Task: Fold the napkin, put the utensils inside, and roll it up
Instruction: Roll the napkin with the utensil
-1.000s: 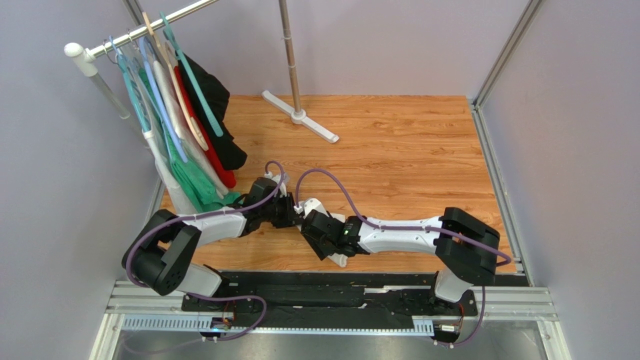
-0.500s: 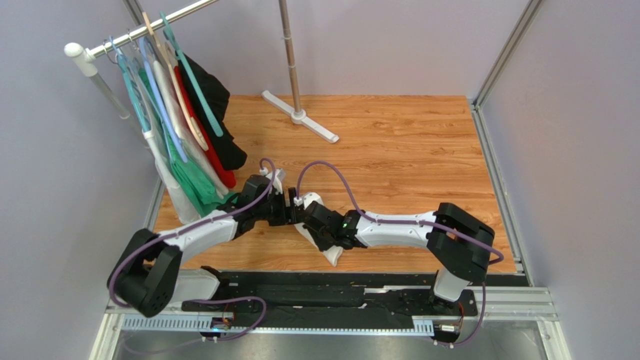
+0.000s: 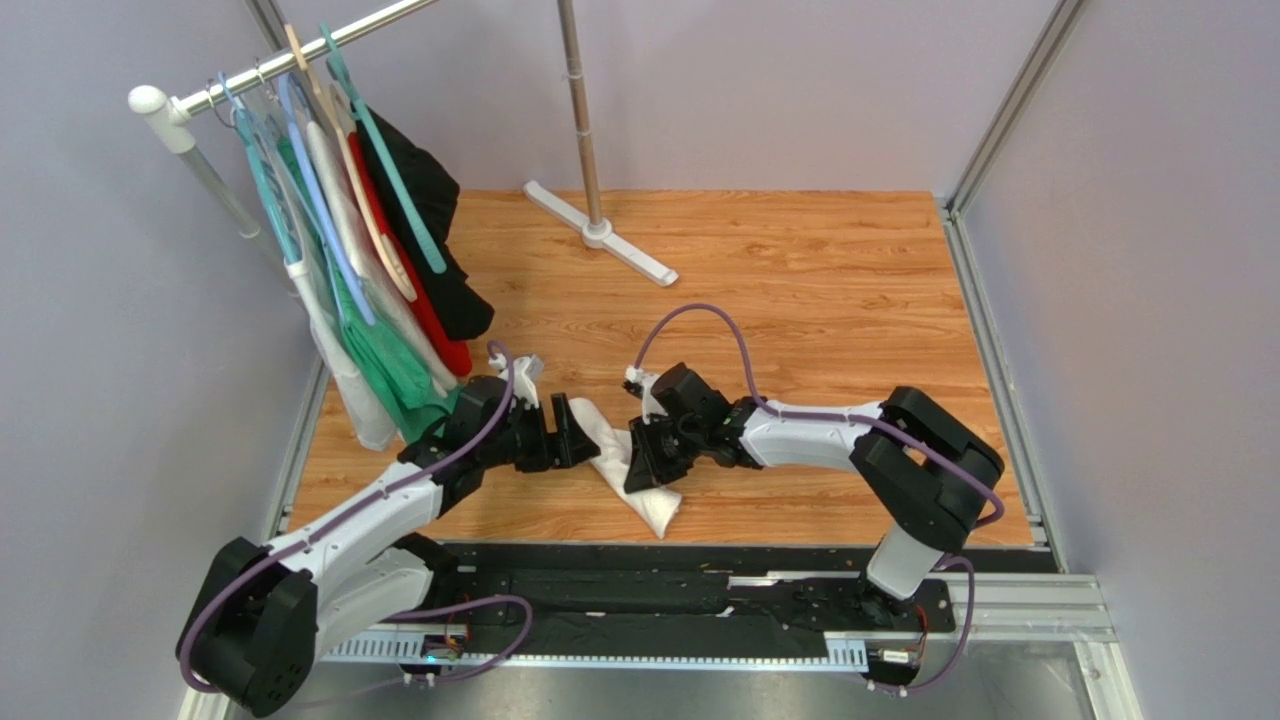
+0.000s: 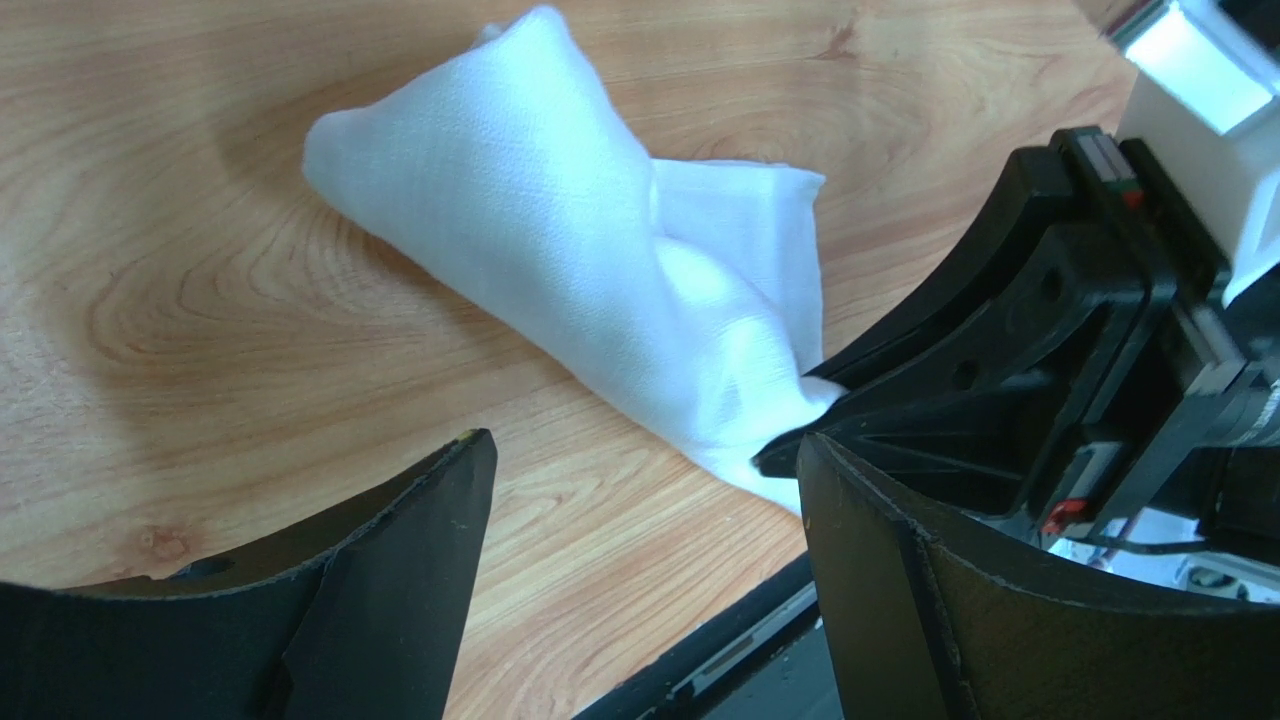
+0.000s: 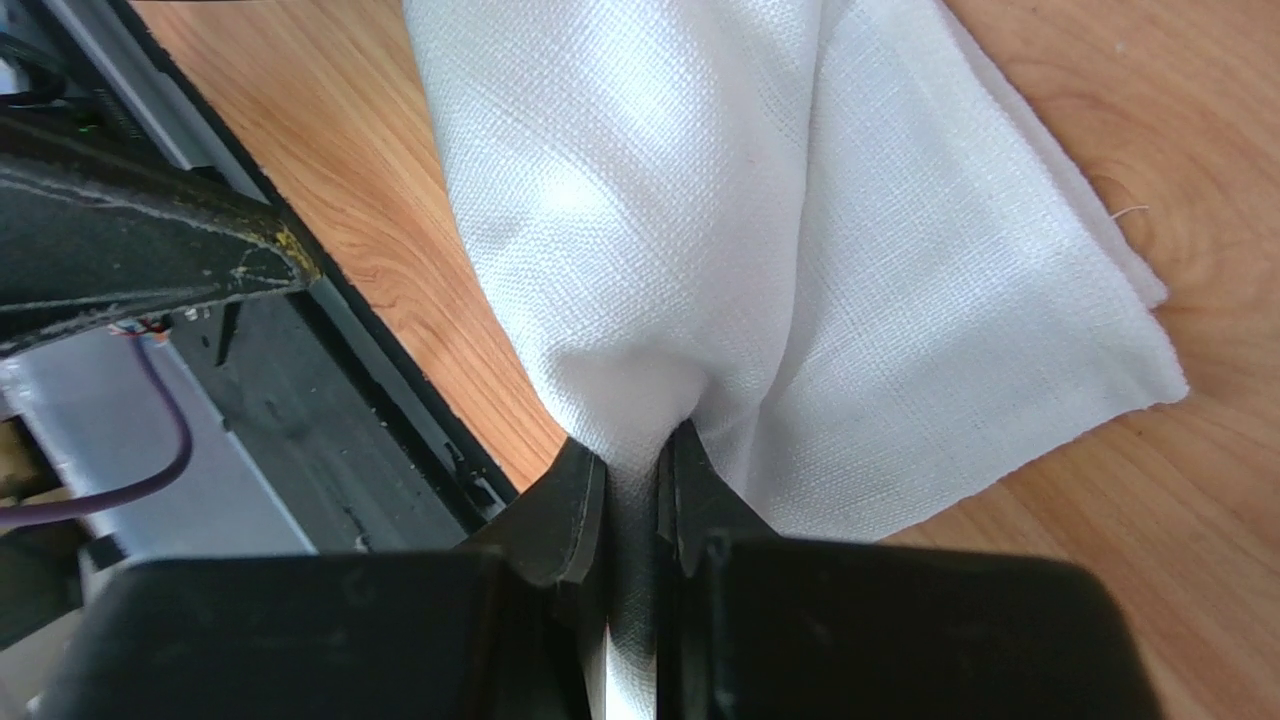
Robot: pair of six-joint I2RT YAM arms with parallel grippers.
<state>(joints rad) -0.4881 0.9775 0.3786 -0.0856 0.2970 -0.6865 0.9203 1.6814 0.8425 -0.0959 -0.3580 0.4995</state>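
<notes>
The napkin (image 3: 643, 492) is a bunched white cloth lying on the wooden table near its front edge, between the two grippers. My right gripper (image 3: 643, 455) is shut on a pinched fold of the napkin (image 5: 751, 195); in the right wrist view the cloth fans out from the right gripper (image 5: 634, 450). To the napkin's left, my left gripper (image 3: 589, 438) stands open and apart from it. In the left wrist view, bare wood lies between the wide jaws of the left gripper (image 4: 643, 450), and the napkin (image 4: 601, 255) lies beyond. The utensils are out of view.
A clothes rack with several hung garments (image 3: 368, 255) stands at the back left, close to my left arm. A pole stand with a white foot (image 3: 601, 233) is at the back centre. A black rail (image 3: 676, 578) runs along the table's front edge, close to the napkin.
My left gripper has opened and let the napkin go, and it has risen a little. My right gripper has shut on the napkin, and its wrist has turned.
</notes>
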